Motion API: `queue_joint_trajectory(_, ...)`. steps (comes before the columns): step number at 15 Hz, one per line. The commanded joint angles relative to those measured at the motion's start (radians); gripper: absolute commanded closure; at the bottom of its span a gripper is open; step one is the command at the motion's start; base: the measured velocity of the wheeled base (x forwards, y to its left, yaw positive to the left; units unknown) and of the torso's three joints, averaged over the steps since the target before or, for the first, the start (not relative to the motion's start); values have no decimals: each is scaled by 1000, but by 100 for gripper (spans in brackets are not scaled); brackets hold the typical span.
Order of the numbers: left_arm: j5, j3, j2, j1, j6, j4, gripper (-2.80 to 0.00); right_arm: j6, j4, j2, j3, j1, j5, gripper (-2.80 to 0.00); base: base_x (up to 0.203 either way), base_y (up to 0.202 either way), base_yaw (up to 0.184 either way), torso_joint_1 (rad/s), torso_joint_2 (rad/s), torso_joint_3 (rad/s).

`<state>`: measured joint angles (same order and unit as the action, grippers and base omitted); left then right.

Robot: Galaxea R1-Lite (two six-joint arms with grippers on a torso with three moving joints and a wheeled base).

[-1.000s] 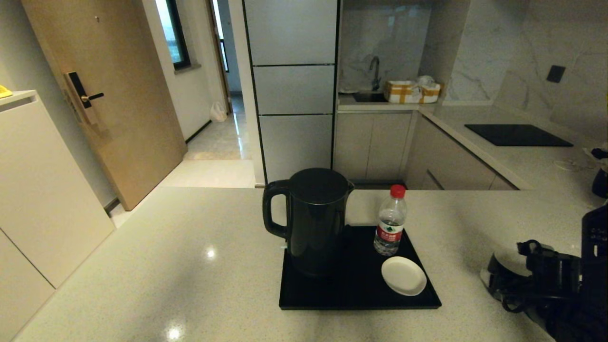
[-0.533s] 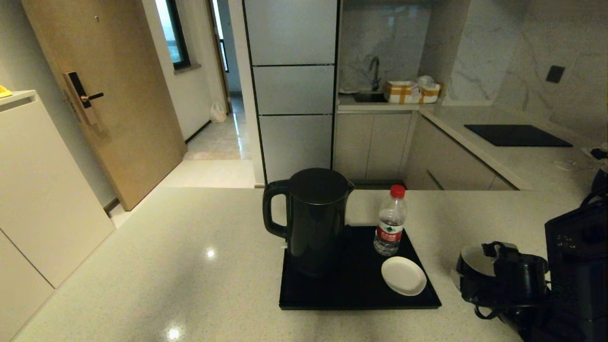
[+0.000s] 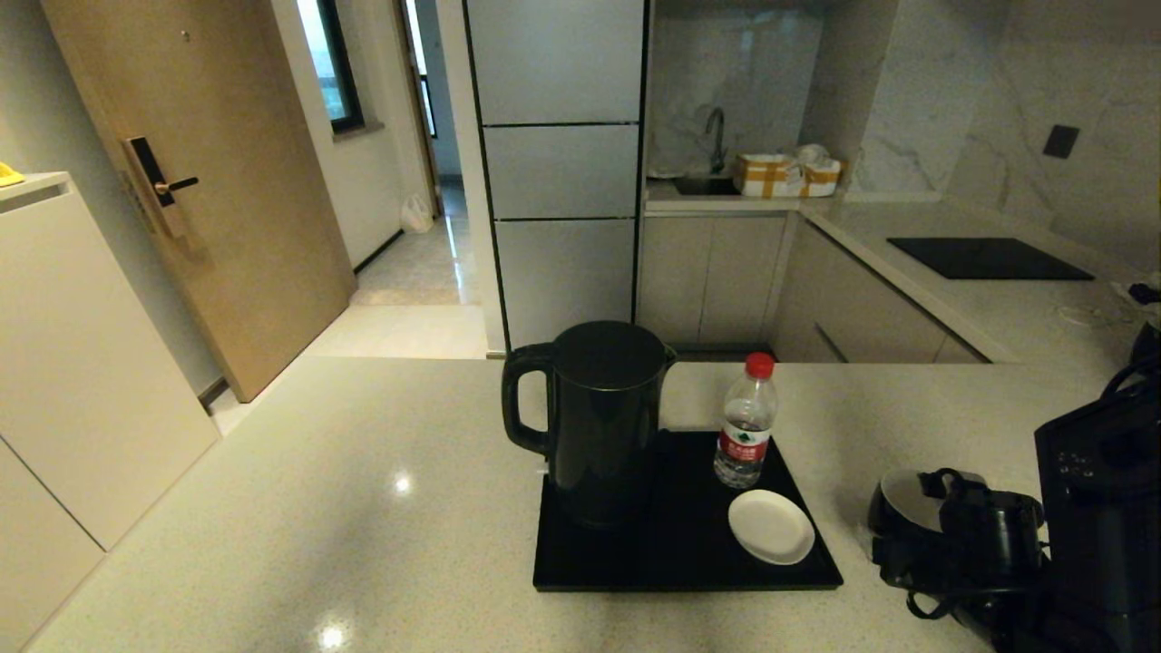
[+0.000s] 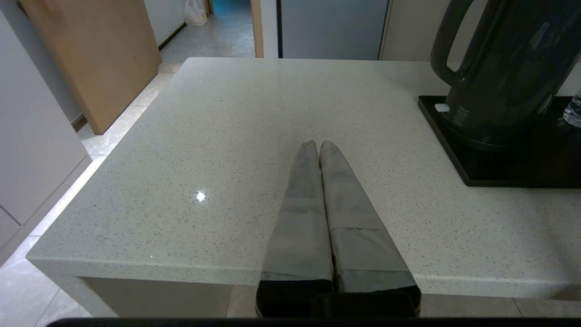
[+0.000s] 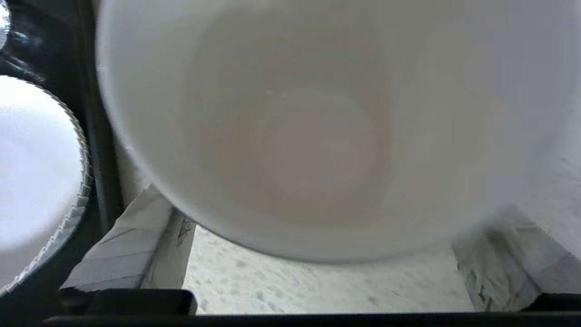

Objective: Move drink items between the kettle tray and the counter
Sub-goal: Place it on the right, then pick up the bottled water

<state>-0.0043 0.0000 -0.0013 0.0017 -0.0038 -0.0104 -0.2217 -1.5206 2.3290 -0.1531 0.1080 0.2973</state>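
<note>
The table fills the lower half of the head view, pale and speckled, with the black tray lying flat just right of the centre, its long side running left to right. On the left part of the tray stands the kettle, upright, its long axis vertical and its handle pointing to the left of the frame. The bottle stands upright at the far right part of the tray, red cap on top, and the white saucer lies in front of it. At the lower right of the frame the right tool holds the cup over the table, beside the right edge of the tray; its fingers stand on both sides of the cup, whose white inside faces the wrist camera. The left tool hangs over the near left part of the table, fingers pressed together, pointing at the far side.
</note>
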Motion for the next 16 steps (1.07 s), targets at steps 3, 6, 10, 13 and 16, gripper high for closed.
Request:
queue_joint_trajectory(3, 0, 0, 0, 1, -1, 0, 0, -2, -9, -111, 114, 0, -60, -280, 0, 0, 0, 0, 0, 0)
queue_joint_trajectory(6, 0, 0, 0, 0, -1, 0, 0, -5, -8, -214, 149, -2, -91, -280, 0, 0, 0, 0, 0, 0)
queue_joint_trajectory(10, 0, 0, 0, 0, -1, 0, 0, 19, -8, -412, 137, -14, -95, -280, 0, 0, 0, 0, 0, 0)
queue_joint_trajectory(13, 0, 0, 0, 0, 1, 0, 0, 147, 93, -629, 41, -25, -35, 0, 0, 0, 0, 0, 0, 0)
queue_joint_trajectory(16, 0, 0, 1, 0, -1, 0, 0, 195, 448, -953, -113, -22, 1, 0, 0, 0, 0, 0, 0, 0)
